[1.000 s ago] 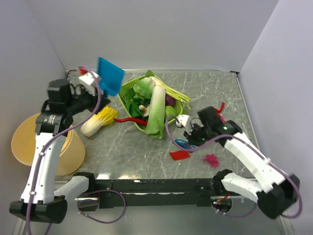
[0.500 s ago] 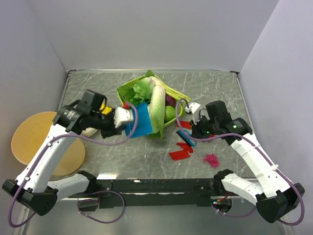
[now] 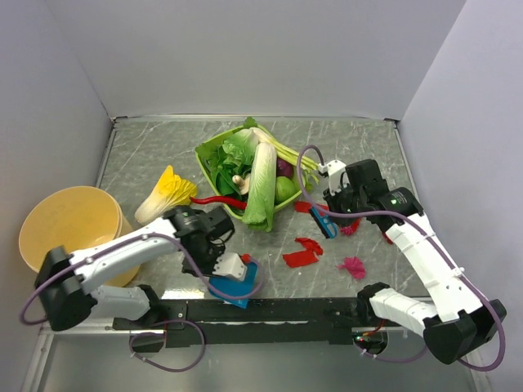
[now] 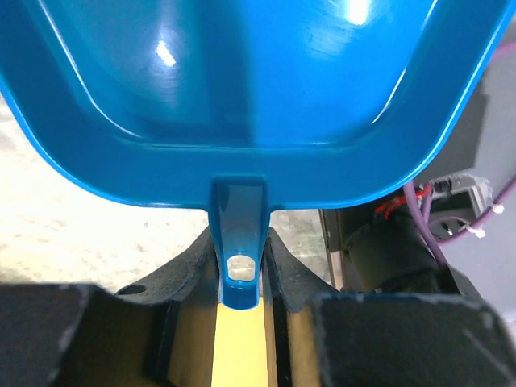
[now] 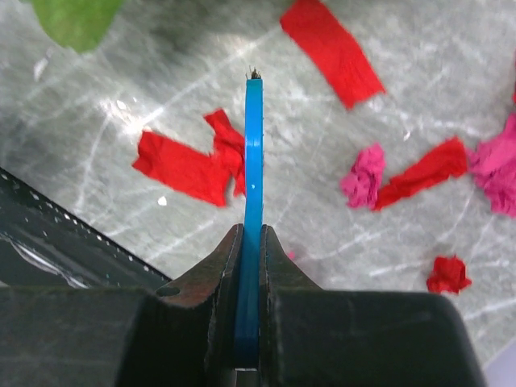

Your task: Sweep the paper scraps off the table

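Step in hand: tools placed, sweeping not yet begun. Left gripper [image 4: 240,266] clamped on blue dustpan [image 4: 242,81] handle, pan at near edge of table [image 3: 163,155]. Right gripper [image 5: 250,242] pinching blue brush [image 5: 254,161] above paper scraps [image 3: 300,258], scattered right of centre. Next, likely: lower brush, push scraps panward.

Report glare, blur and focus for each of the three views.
Left wrist: white glare spots on the glossy blue dustpan, the left pincer dark and soft below it. Right wrist: a bright sheen on the table, paper scraps fairly sharp, the right pincer blurred up close. Top external: even light, soft shadows, all in focus but the blurred left arm.
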{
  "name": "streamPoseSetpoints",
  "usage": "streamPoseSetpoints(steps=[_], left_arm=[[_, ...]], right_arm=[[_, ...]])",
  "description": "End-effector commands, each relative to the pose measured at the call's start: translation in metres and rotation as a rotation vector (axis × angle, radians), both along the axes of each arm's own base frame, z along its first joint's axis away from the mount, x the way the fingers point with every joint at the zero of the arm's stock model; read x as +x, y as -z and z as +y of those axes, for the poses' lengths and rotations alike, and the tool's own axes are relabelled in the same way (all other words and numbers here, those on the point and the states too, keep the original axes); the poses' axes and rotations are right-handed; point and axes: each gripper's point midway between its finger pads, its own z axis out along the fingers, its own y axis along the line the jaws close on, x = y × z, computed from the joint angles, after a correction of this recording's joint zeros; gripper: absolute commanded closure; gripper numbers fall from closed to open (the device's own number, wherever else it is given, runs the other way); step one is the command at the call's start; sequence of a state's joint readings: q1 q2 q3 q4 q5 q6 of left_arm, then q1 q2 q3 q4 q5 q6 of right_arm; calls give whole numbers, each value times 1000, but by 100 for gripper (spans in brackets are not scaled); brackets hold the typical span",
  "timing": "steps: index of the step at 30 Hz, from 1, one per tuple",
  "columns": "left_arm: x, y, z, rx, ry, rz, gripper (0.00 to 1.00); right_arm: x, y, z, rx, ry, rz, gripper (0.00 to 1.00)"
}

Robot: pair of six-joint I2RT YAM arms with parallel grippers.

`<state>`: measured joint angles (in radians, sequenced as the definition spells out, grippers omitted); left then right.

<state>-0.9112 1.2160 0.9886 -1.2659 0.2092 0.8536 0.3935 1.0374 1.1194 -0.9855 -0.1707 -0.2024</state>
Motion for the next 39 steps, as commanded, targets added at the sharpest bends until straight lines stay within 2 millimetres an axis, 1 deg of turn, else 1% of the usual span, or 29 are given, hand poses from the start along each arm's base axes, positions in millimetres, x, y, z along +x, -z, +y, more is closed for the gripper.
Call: streamPoseSetpoints(steps=[1,4,5,8,11,12,14,15,16,17,18,20,21,23,24,25,27,28,29,30,31,32,33,37,39], left_arm=[[21,20,-29,-1,-95,-74,99],[29,30,-46,-17,-134,-74,99],[37,33,-55,-36,-155,-99,99],[49,46,-63,6,-169,-119,99],[54,59,-70,57,-199,-116,98],[54,67,-69,86,-203,-107,94],[53,72,-72,95,-211,-99,86],[54,74,-76,79,-216,-99,79],[53,77,-79,64,-221,-92,75],[53,77,-82,45,-226,-89,70],[55,74,-90,-1,-233,-99,61],[51,76,-92,-27,-251,-83,55],[54,74,-96,-57,-259,-92,51],[53,74,-94,-77,-283,-75,47],[53,70,-93,-99,-289,-73,45],[52,73,-87,-94,-293,-63,45],[50,71,-82,-104,-291,-56,45],[50,73,-76,-100,-297,-55,45],[51,73,-73,-104,-302,-59,45],[52,73,-67,-106,-311,-64,45],[55,73,-66,-121,-317,-79,44],[56,74,-64,-123,-318,-88,44],[55,79,-58,-106,-319,-90,44],[55,87,-55,-97,-321,-91,46],[55,92,-54,-87,-321,-87,50]], right_arm=[[-3,1,-13,-55,37,22,100],[-4,3,-14,-53,47,19,100],[-4,2,-14,-44,47,13,100],[-3,-1,-12,-29,50,3,100],[-1,-4,-14,-27,59,-7,100],[-1,-4,-14,-30,58,-6,100],[0,-4,-16,-35,63,-11,100],[0,-5,-17,-36,64,-17,100],[-1,-4,-18,-38,67,-16,100],[-2,-2,-19,-40,71,-10,100],[-2,-1,-20,-40,72,-9,100],[-3,0,-21,-36,78,0,100],[-4,0,-22,-34,80,3,100],[-3,-2,-21,-24,84,7,100],[-4,-2,-21,-22,85,11,100],[-4,-3,-21,-22,86,11,100],[-4,-4,-21,-19,76,16,100],[-4,-5,-20,-18,70,14,100],[-3,-5,-20,-22,58,9,100],[-3,-6,-20,-25,53,5,100],[-3,-6,-21,-28,50,2,100],[-3,-6,-21,-33,44,0,100],[-3,-8,-21,-31,39,-3,100],[-1,-10,-23,-43,49,-6,100],[3,-10,-27,-66,65,-9,100]])
